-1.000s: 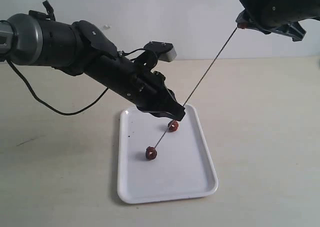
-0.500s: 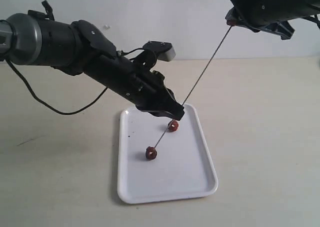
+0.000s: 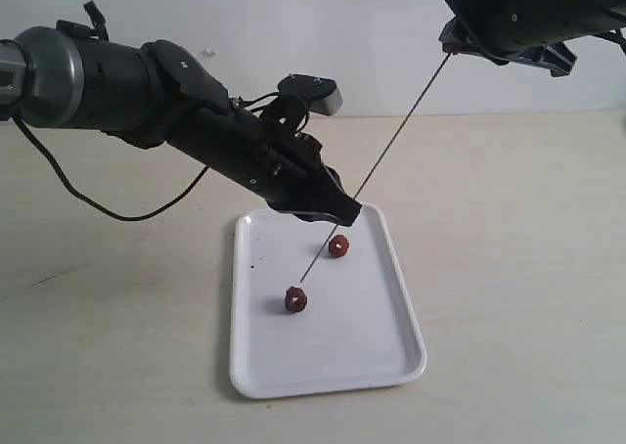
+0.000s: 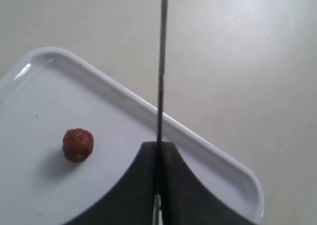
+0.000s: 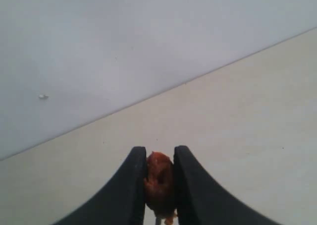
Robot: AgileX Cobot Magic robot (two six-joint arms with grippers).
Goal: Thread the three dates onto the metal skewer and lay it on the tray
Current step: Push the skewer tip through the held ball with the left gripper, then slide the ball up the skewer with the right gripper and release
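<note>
Two dates are lying well apart on the white tray, one just below the jaws of the left gripper and the farther date out beyond its fingertips. The left gripper's jaws are pinching tight on the metal skewer, which is slanting up from between them to the right gripper. The rod's lower end is passing beyond the left jaws and hanging close above the farther date. Whether it is touching that date is not clear. In the left wrist view the skewer is running straight out from the closed jaws over the tray's rim, with one date sitting off to the side. The right gripper's jaws are clamping the third date between them at the skewer's upper end, high above the pale table.
</note>
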